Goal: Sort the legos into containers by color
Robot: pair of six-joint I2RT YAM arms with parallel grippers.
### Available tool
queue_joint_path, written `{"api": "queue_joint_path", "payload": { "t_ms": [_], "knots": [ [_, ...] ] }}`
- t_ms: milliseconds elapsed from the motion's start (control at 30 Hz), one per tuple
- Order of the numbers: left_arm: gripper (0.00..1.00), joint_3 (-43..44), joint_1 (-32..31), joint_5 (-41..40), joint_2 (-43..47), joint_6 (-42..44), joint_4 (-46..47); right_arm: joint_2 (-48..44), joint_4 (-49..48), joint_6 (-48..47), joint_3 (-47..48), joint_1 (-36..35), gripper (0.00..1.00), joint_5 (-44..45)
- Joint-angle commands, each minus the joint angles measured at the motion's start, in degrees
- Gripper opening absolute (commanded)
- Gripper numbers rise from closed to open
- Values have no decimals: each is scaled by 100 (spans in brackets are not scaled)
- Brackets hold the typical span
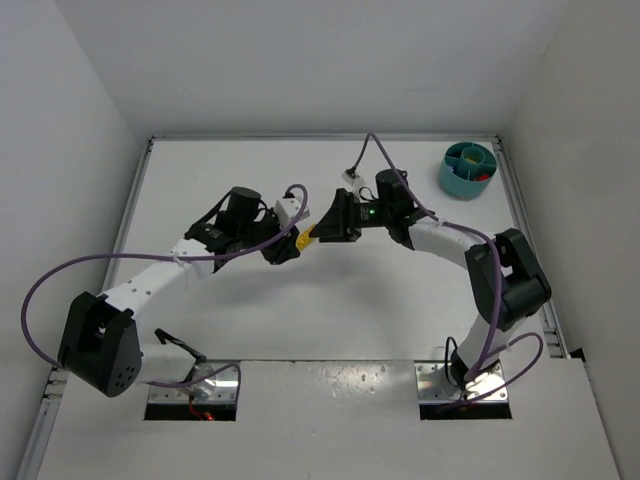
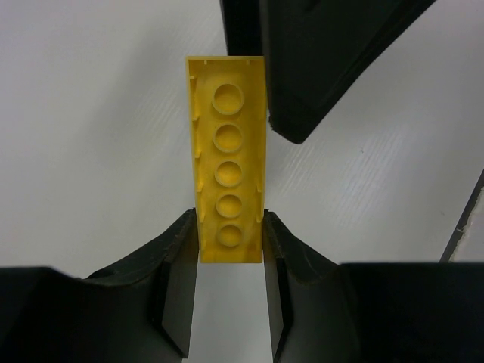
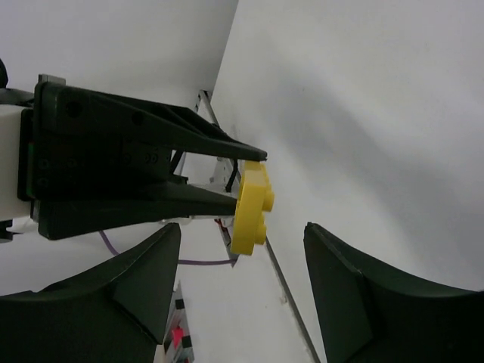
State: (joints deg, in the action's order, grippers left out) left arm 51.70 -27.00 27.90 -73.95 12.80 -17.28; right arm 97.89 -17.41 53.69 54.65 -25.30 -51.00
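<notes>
— Item one?
— Yellow lego (image 2: 227,151): a long, thin plate of hard, glossy plastic. Its underside faces my left wrist camera and shows five round sockets in a row. It is held in the air above the table (image 1: 300,320), near the middle.

— Held by?
— My left tool (image 2: 231,227), which pinches one short end across the width. Its fingers are matte black and wedge-shaped. The rest of the plate sticks out free, which I judge is so my other arm can take it.

— Item two?
— My right tool (image 3: 242,231): spread wide, one finger either side of the free end, not closed on it. Whether a finger touches the plate's edge, I cannot tell.

— Why pass it over?
— Teal tub (image 1: 455,185): round, with inner dividers, at the far right corner of the table, well apart from here. That is my right arm's side, I reckon. A red piece (image 1: 481,178) lies in one compartment, too small to describe.
</notes>
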Motion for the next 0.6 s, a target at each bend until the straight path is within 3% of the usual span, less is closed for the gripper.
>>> {"api": "queue_joint_path", "payload": {
  "t_ms": [0,100,200,233,433,533,567],
  "knots": [
    [24,95,-51,163,109,12,49,90,-114,-105,396,-71,67,99],
    [24,94,-51,216,161,12,49,221,-114,-105,511,-72,66,152],
    [24,42,-51,216,162,12,49,275,-114,-105,511,-124,48,152],
    [24,42,-51,216,162,12,49,275,-114,-105,511,-124,34,152],
    [28,42,-51,216,162,12,49,153,52,-420,511,-177,8,204],
    [46,42,-51,155,162,-128,49,90,596,-1025,748,-124,0,327],
    [63,103,-51,154,162,-128,49,29,851,-1523,957,-46,0,424]
  ]
}}
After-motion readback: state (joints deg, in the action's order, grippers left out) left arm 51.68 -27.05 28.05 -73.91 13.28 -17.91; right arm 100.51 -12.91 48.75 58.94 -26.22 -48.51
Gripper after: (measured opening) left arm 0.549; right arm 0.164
